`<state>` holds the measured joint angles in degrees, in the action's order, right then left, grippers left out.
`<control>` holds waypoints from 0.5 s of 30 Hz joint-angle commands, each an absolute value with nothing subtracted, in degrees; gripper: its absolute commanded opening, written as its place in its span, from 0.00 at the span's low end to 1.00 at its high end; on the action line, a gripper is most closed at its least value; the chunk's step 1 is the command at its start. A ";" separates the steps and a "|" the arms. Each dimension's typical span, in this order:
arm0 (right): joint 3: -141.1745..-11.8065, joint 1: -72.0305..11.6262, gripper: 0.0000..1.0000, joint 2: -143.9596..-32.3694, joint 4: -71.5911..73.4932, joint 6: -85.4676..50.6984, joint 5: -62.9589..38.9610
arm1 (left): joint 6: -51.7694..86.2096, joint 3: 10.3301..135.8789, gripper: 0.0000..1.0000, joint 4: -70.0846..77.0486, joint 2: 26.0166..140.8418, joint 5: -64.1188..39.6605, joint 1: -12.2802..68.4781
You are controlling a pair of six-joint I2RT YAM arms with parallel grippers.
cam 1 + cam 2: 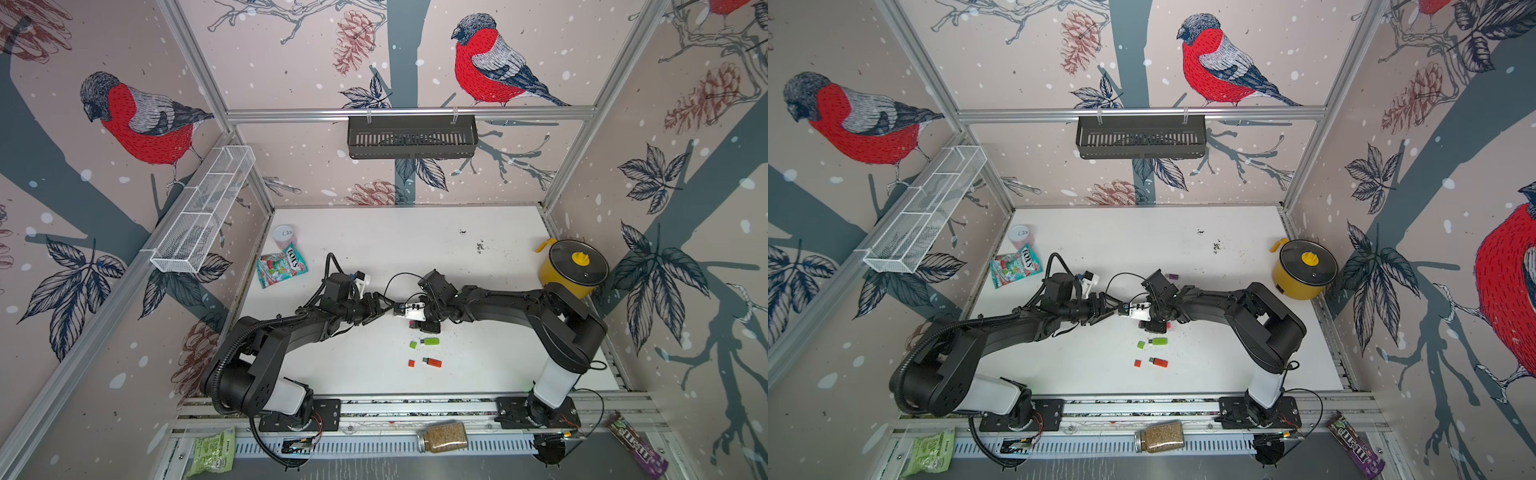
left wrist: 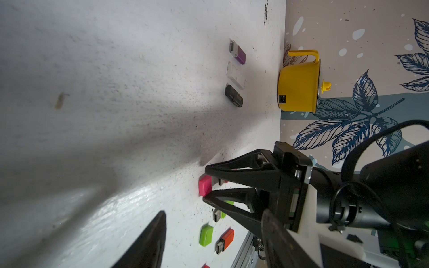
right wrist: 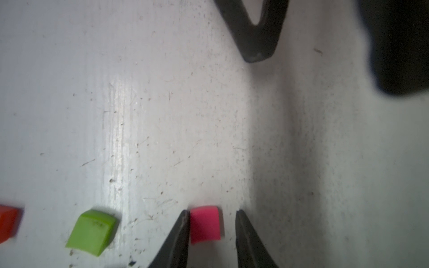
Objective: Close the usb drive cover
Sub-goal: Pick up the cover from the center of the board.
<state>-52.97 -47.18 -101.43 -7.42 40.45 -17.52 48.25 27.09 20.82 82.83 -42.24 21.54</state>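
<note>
Pink cap (image 3: 205, 224) lies flat on the table (image 3: 162, 116), straddled by the right gripper (image 3: 212, 213). Its jaws are partly open: one fingertip (image 3: 181, 229) touches the cap's side, the other stands just clear (so no pinch). The pink drive (image 2: 221, 182) lies just beside the cap with its bare metal plug toward it, mostly hidden by those fingers. The left gripper (image 1: 380, 309) hangs near, facing the right one, jaws spread wide and holding nothing.

Counting outward, there are three loose caps in a row: the pink one, a green cap (image 3: 92, 232) and an orange cap (image 3: 7, 222). There are three uncapped drives, each beside the cap of its colour; the green drive (image 1: 430, 341) and orange drive (image 1: 434, 363) lie nearer the arm bases. Three more, a purple drive (image 2: 239, 53), a white drive (image 2: 234, 75) and a black drive (image 2: 233, 96), lie side by side toward the one yellow pot (image 1: 573, 270) at the table's edge.
</note>
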 commanded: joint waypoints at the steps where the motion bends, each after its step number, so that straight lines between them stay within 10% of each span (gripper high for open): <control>1: -53.25 -47.17 0.34 -102.22 -11.53 41.45 -16.52 | 49.13 27.23 0.64 23.27 82.97 -43.23 21.45; 15: -56.34 -45.53 0.37 -103.02 -18.01 42.56 -17.93 | 49.92 26.28 0.65 25.88 83.20 -43.89 21.45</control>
<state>-55.96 -45.39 -102.41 -13.21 41.89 -18.22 49.52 26.39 22.65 82.91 -42.39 21.54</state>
